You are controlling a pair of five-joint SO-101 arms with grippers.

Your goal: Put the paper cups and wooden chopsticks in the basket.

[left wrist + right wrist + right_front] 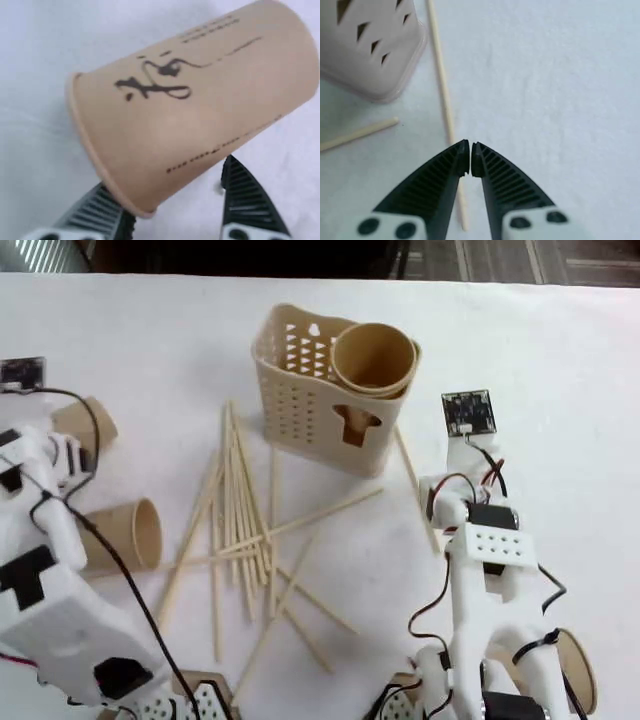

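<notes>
Paper cup (190,100) is lying on its side betw. spread fingers of the left gripper (167,180), mouth end nearest, base pointing away; basket (300,420) is sitting well apart; right gripper (470,157) is hovering clenched, empty, over a chopstick (442,90).

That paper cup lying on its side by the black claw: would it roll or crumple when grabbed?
The paper cup lies on its side, round-walled and tapered, so a nudge would probably roll it in a curve. It looks thin-walled, so it is likely light, and may dent if the left gripper squeezes hard.
</notes>
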